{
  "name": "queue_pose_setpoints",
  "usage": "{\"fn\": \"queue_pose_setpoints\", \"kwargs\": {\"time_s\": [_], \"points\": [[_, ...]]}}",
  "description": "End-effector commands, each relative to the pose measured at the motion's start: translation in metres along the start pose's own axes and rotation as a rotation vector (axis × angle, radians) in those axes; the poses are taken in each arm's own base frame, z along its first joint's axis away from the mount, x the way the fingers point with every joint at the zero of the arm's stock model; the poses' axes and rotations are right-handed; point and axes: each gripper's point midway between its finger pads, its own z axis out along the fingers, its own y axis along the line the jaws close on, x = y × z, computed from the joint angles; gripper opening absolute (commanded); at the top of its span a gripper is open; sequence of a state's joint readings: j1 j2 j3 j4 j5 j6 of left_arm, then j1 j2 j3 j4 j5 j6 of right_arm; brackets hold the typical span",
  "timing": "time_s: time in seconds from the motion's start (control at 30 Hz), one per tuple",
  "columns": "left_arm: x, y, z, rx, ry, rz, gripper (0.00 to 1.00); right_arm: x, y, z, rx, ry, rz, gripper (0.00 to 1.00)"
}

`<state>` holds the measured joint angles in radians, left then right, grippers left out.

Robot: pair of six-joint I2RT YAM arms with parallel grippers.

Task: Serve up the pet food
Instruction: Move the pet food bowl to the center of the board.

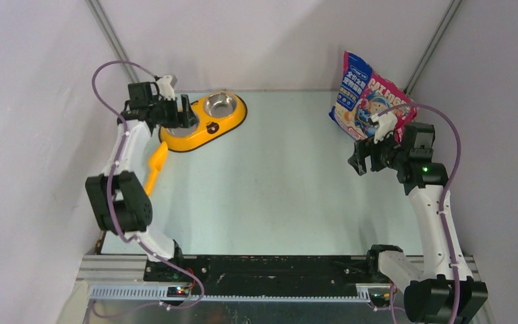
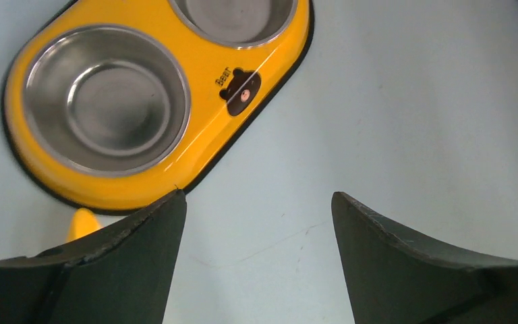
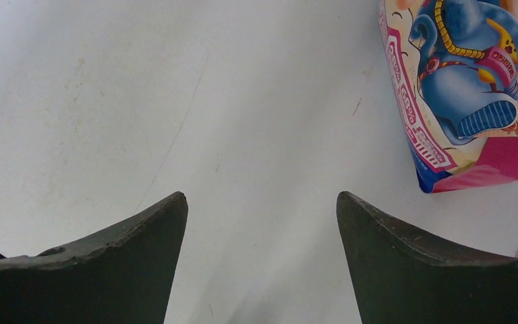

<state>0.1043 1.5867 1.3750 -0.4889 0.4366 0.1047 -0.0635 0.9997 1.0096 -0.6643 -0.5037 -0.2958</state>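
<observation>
The pet food pouch (image 1: 367,98), glossy blue and pink with a cartoon animal, stands upright at the far right of the table. Its lower corner shows in the right wrist view (image 3: 465,101). My right gripper (image 1: 359,159) hovers just in front of the pouch, open and apart from it, with bare table between its fingers (image 3: 262,202). My left gripper (image 1: 185,111) hangs open over the near end of the yellow feeder (image 1: 229,125), holding nothing (image 2: 258,202). Both steel bowls (image 2: 106,100) show bare metal.
An orange scoop (image 1: 155,166) lies on the table left of centre, just in front of the feeder; its tip peeks out beside my left finger (image 2: 81,223). Grey walls close in the table on the left, right and back.
</observation>
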Motion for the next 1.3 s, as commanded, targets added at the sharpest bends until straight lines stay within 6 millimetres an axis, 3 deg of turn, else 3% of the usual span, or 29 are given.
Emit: {"fn": "queue_pose_setpoints", "kwargs": {"time_s": [0.0, 0.17, 0.37, 0.57, 0.63, 0.8, 1.03, 1.27], "points": [[-0.028, 0.000, 0.019, 0.184, -0.012, -0.268, 0.85, -0.004, -0.001, 0.001, -0.006, -0.017, 0.002, 0.84], [-0.044, 0.025, 0.050, 0.155, 0.002, -0.382, 0.85, -0.001, -0.004, 0.002, -0.005, -0.008, 0.015, 0.84], [-0.048, 0.030, 0.068, 0.122, -0.007, -0.414, 0.85, 0.002, -0.006, 0.005, -0.006, 0.006, 0.021, 0.84], [-0.055, 0.008, 0.079, 0.117, 0.000, -0.310, 0.86, 0.004, -0.009, 0.007, 0.004, 0.018, 0.020, 0.84], [-0.061, -0.008, 0.087, 0.112, 0.010, -0.244, 0.87, 0.004, -0.010, 0.006, 0.010, 0.017, 0.022, 0.84], [-0.076, -0.022, 0.118, 0.073, 0.027, -0.153, 0.89, 0.005, -0.018, 0.003, 0.030, 0.014, 0.040, 0.84], [-0.065, -0.045, 0.166, 0.091, 0.102, -0.146, 0.90, 0.007, -0.025, 0.000, 0.053, 0.013, 0.049, 0.84], [-0.027, -0.057, 0.200, 0.067, 0.192, -0.152, 0.96, 0.009, -0.028, 0.001, 0.063, 0.023, 0.048, 0.84]]}}
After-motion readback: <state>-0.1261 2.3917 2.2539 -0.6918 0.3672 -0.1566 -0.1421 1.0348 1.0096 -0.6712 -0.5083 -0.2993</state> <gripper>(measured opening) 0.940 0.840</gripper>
